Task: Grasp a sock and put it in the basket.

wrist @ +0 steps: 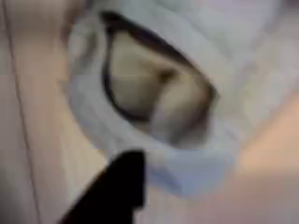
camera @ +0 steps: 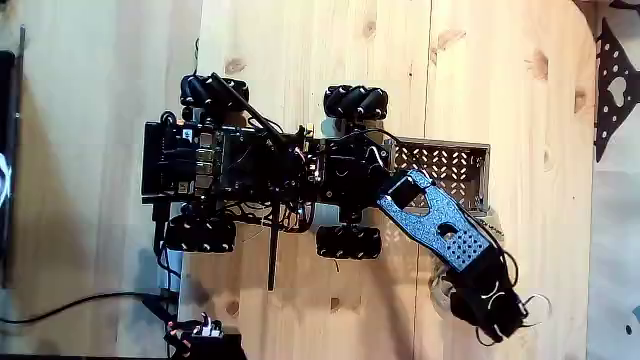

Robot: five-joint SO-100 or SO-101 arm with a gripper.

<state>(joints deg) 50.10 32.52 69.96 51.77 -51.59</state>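
Fixed view: arm reaches out past the basket (camera: pixel 447 165) in front of the rover chassis, gripper (camera: pixel 492 312) low over the wood table (camera: pixel 300 60), prob bc the sock (camera: pixel 441 290) lies there, pale bit peeking beside the arm. Basket sits right behind, so short carry imo.

Wrist view: blurry, sock (wrist: pixel 140 93) up close w/ its opening facing cam, one dark finger (wrist: pixel 112 191) pokes in at the bottom. Can't tell if claw is apart or closed.
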